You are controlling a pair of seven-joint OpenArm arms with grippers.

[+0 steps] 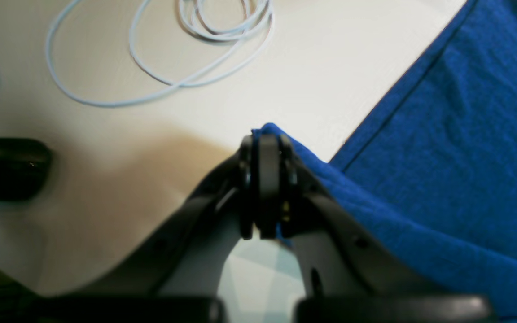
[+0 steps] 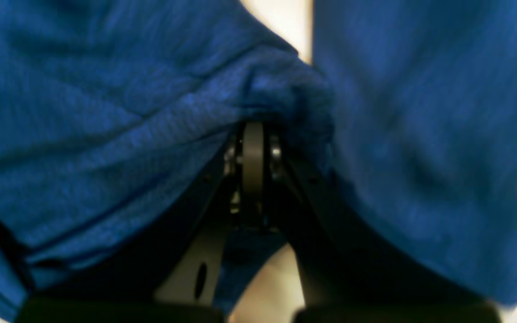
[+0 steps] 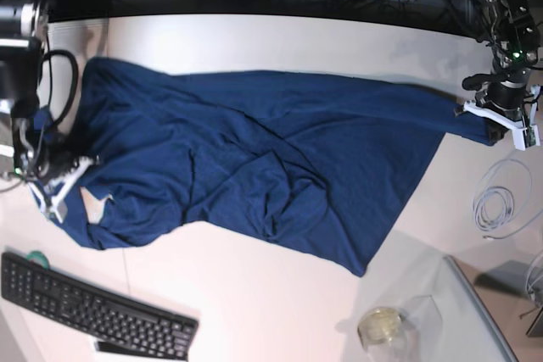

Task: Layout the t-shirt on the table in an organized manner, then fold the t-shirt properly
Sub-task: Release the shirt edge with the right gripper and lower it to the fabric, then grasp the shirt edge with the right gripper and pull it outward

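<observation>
While the navy t-shirt (image 3: 254, 158) is lying spread and rumpled across the white table (image 3: 254, 294), the left gripper (image 1: 265, 134) is pinching its edge with jaws pressed together, beside a coiled white cable (image 1: 186, 45). The right gripper (image 2: 252, 128) is clamping bunched fabric at the opposite end, near the black keyboard (image 3: 93, 307).

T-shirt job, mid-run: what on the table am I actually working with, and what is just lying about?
Job:
- t-shirt, spread out, still rumpled
- table
- left gripper, shut on a t-shirt edge
- right gripper, shut on bunched t-shirt fabric

Lying about:
- black keyboard
- coiled white cable
- glass jar
</observation>
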